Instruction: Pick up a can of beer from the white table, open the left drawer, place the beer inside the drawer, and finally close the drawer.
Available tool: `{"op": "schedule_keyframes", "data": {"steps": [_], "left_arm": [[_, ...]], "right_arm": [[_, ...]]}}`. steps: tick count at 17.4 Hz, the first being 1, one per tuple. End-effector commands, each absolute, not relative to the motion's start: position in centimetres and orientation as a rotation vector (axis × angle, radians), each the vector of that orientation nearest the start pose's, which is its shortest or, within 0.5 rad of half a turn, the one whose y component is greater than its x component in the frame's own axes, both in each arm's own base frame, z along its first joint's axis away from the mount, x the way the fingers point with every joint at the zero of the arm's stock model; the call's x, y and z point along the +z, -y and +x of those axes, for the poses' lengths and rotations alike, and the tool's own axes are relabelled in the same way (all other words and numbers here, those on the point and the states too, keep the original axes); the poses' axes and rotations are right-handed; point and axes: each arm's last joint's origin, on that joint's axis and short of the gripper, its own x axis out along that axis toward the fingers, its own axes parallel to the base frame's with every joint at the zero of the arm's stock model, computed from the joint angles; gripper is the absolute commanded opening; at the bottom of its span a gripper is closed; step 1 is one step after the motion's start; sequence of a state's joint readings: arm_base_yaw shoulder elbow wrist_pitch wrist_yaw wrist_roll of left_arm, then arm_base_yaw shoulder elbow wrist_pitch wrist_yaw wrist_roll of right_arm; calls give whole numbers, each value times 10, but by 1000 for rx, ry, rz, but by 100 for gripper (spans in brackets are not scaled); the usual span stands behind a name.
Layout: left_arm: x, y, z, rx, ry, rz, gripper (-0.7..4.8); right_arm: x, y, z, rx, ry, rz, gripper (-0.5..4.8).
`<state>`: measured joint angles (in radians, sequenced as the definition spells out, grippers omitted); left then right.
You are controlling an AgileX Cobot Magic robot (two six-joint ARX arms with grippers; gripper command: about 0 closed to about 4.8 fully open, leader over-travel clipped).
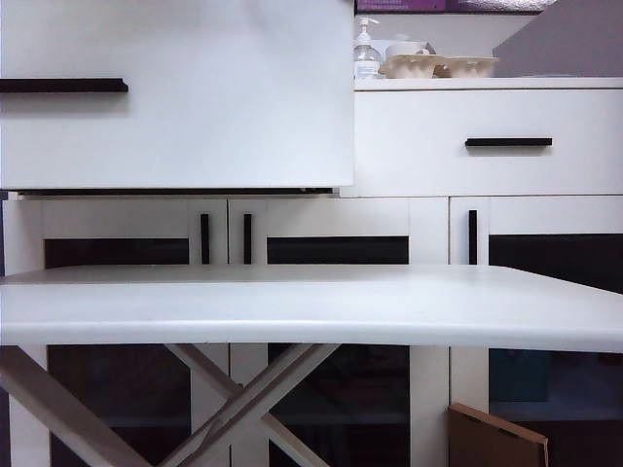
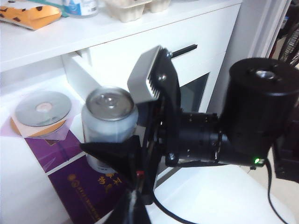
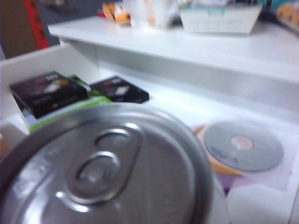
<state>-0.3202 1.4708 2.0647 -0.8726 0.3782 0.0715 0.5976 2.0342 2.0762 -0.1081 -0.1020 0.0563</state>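
Exterior view: the left drawer (image 1: 175,97) stands pulled out toward me, its front filling the upper left, black bar handle at the edge. The white worktop (image 1: 311,306) below is bare — no can on it, neither arm visible here. On the cabinet top sit a pump bottle (image 1: 366,49) and an egg carton (image 1: 438,65).

Left wrist view: I see the right gripper (image 2: 124,133) holding the can of beer (image 2: 110,121) upright over the open drawer, one grey pad on its far side, a black finger (image 2: 112,154) in front, jaws spread about can-wide. Upright so it can go straight down, I'd say. In the drawer: a disc (image 2: 43,108) on a sleeve and a purple box (image 2: 88,191). The left gripper itself just shows at the bottom edge; I take it as closed, empty as far as I can tell.

Right wrist view: can lid fills the lower left. Drawer also holds two dark boxes (image 3: 49,93) — the free white floor beside the disc looks like the landing spot.
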Motion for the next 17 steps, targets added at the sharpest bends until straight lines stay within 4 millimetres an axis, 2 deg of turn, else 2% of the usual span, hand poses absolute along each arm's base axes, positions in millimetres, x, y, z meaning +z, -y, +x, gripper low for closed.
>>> {"op": "schedule_keyframes", "data": {"steps": [1,6,10,11,12,13,15,16,17], "left_arm": [[530,90,236,-707,-236,64,-5],[530,90,236,-707,-237,63,-5],[530,90,236,-707,-236,63,-5],[530,90,236,-707,-236,63,-5],[530,90,236,-707,-236,63,-5],[530,90,236,-707,-236,63,-5],[530,90,236,-707,-236,63,-5],[530,90,236,-707,-236,63,-5],[530,90,236,-707,-236,63,-5]], "right_arm": [[411,-271,391,705,-38,53,-7],[396,-276,399,708,-82,42,-7],[394,-276,399,707,-98,33,-6],[394,-276,399,708,-93,25,17],[394,-276,399,708,-91,23,144],[394,-276,399,708,-92,23,241],[394,-277,398,720,-91,23,248],[395,-277,398,741,-84,6,287],[396,-277,397,746,-83,3,380]]}}
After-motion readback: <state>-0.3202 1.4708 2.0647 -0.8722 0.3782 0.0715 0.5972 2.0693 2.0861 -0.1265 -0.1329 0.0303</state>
